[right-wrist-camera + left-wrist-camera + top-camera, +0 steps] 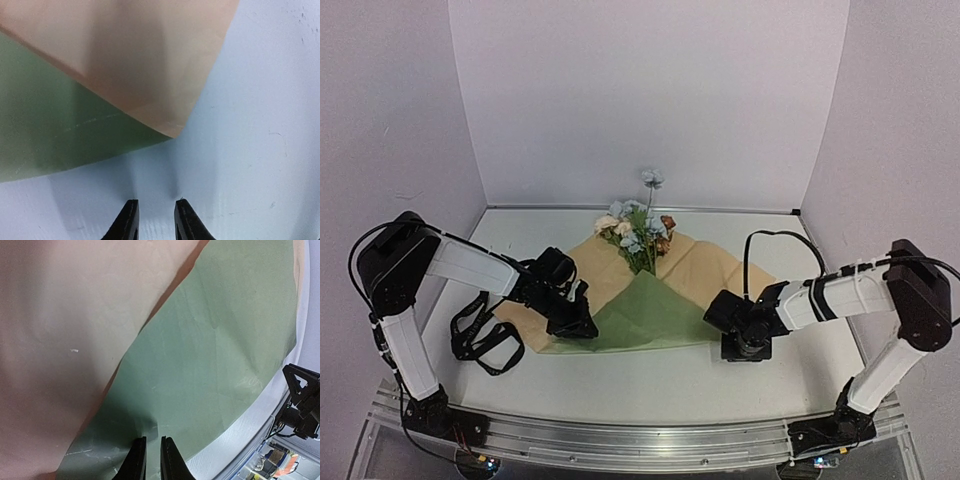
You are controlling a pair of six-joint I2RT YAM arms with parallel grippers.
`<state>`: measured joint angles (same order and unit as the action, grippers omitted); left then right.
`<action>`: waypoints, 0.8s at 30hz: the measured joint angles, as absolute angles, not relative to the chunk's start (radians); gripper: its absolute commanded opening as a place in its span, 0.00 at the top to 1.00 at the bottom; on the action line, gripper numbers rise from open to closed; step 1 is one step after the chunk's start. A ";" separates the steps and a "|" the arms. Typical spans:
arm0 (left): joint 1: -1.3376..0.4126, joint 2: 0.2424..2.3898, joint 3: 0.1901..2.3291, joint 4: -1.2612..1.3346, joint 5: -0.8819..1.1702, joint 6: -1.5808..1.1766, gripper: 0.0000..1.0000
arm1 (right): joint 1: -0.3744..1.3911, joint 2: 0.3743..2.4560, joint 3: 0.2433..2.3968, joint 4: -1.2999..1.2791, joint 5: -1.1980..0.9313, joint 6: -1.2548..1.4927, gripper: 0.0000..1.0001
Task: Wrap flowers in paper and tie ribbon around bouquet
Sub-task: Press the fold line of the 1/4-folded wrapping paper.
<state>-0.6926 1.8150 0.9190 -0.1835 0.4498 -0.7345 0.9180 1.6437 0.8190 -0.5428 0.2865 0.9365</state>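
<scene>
On the table [720,390], paper [650,315] folded over flowers [640,235] — right end effector [156,201] empty.

A white table [650,385] is seen beneath everything, and it is enclosed by 3 plain white walls [650,90] at the left, far and right. An aluminium rail [640,435] is fixed along its near edge.

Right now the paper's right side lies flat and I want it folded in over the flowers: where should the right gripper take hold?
Pinch the tan right corner of the paper, which points toward the right gripper. Come in from the right, low along the table: the sheet lies flat, so probably only that free corner lets a finger slip under.
</scene>
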 measured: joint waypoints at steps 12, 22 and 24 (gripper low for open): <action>-0.692 1.831 0.978 -0.283 0.420 -0.702 0.86 | 0.814 1.363 0.531 -0.324 0.227 1.086 0.40; -0.665 1.854 1.015 -0.312 0.427 -0.666 0.86 | 0.754 1.429 0.414 0.229 0.145 1.300 0.53; -0.664 1.855 1.015 -0.314 0.427 -0.659 0.86 | 0.753 1.441 0.396 0.292 0.141 1.346 0.56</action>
<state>-0.6643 1.8545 1.0153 -0.3137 0.4274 -0.6585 0.7533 1.4412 0.3955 0.2924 0.1415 1.3456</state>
